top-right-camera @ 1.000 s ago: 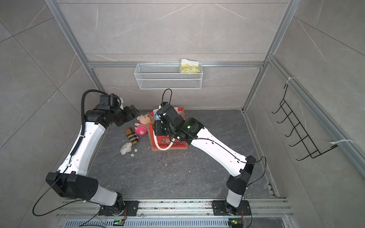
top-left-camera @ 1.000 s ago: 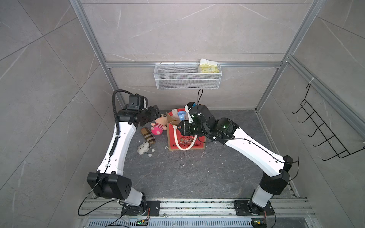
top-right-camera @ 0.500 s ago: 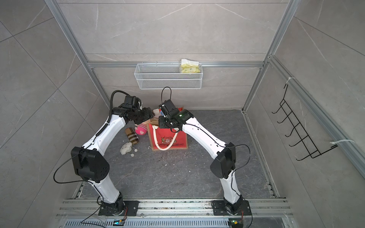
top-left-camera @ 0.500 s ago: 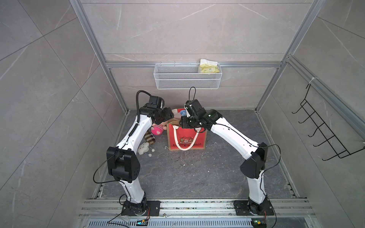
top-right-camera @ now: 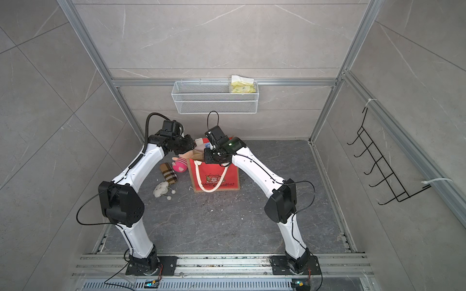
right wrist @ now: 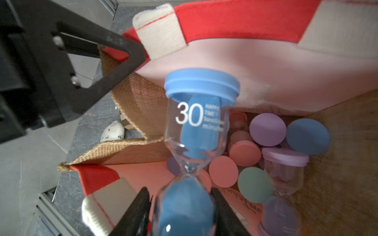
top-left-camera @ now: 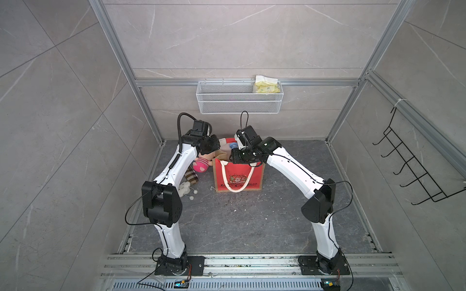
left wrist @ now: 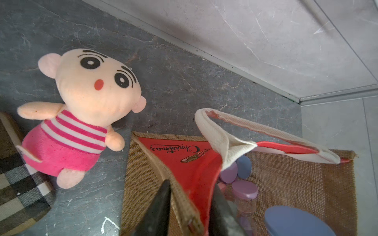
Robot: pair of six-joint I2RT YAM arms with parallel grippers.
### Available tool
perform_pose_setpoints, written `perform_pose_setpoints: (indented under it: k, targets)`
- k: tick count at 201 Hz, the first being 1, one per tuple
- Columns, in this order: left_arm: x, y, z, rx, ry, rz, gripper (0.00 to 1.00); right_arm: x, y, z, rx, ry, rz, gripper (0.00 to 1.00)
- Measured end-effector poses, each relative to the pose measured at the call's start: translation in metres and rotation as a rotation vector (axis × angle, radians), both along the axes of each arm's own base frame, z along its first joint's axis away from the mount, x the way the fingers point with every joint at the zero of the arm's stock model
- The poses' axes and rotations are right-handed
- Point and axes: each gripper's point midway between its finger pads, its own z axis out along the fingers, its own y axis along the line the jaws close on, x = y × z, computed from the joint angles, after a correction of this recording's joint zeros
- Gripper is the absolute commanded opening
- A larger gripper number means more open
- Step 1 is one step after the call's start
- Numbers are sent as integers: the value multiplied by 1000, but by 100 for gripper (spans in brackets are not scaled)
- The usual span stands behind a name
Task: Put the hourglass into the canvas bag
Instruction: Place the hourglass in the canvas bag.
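Note:
The canvas bag (top-left-camera: 238,176) (top-right-camera: 214,176) stands open at the back of the floor, red front facing the arms. My left gripper (left wrist: 191,183) is shut on the bag's near wall, one finger outside on the burlap and one inside; it shows at the bag's left rim in both top views (top-left-camera: 214,148) (top-right-camera: 191,148). My right gripper (right wrist: 180,192) is shut on the lower bulb of a blue hourglass (right wrist: 196,122) marked "30", held over the bag's mouth (top-left-camera: 233,145). Several other hourglasses (right wrist: 268,129) with purple, pink, blue and green caps lie on the bag's bottom.
Left of the bag lie a plush doll in pink stripes (top-left-camera: 201,165) (left wrist: 81,114), a plaid pouch (top-left-camera: 191,175) and a small white plush (top-left-camera: 185,189). A white wire basket (top-left-camera: 239,100) with a yellow packet (top-left-camera: 266,85) hangs on the back wall. A black hook rack (top-left-camera: 416,163) is on the right wall.
My left gripper has closed onto the bag's wall. Both arms have drawn in over the bag, and the right gripper still holds the blue hourglass.

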Motion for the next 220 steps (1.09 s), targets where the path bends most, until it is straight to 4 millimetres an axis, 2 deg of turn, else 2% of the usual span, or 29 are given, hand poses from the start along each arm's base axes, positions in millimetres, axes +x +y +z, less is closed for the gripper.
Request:
perform_pose_setpoints:
  k: [35, 64, 110, 156, 182, 220]
  targets:
    - [-3, -3, 3, 12, 3, -26, 5, 4, -8, -5, -19, 7, -5, 0]
    - [-5, -7, 5, -2, 3, -49, 0, 7, -1, -22, -38, 39, 18, 0]
    - [-7, -12, 6, -22, 7, -69, 0, 12, 7, -58, -86, 103, 40, 0]
    - [-8, -13, 6, -22, 11, -72, 0, 17, 14, -62, -72, 106, 51, 0]
    - [-9, -13, 5, -20, 14, -72, 0, 18, 15, -64, -74, 108, 51, 15]
    - [-9, -12, 4, -17, 17, -69, 0, 22, 17, -69, -87, 107, 47, 46]
